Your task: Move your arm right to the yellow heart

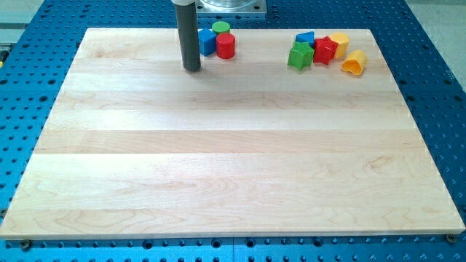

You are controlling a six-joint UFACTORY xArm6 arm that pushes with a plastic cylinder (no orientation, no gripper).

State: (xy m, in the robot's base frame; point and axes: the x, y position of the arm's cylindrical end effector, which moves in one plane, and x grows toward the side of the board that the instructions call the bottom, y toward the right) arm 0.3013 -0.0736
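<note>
No claw on this arm, so nothing opens, closes or holds anything: it ends in a dark rod, and my tip (191, 69) is down on the worktop (218, 167) near the view's top, left of centre.

Just to the view's right of the rod sits a group of three: a blue block (207, 41) (shape hard to read, partly behind the rod), a red cylinder (225, 46) touching it on the right, and a green block (220, 28) behind both, mostly hidden. My tip is just beside the blue block, slightly toward the view's bottom of it; whether the two touch I cannot tell.

Second group is well apart, toward the view's top right. The yellow heart (354, 63) is the outermost piece there, at that group's lower right edge, lying by itself just beside the others. Next to it: a green star-like block (300, 56) on the group's left, a red block (325, 50) in the middle, a blue block with a triangular look (305, 38) behind the green one, and a yellow block (338, 43) behind the red one.

Bare wood lies between my tip and the heart. The worktop rests on a blue perforated base (437, 87).
</note>
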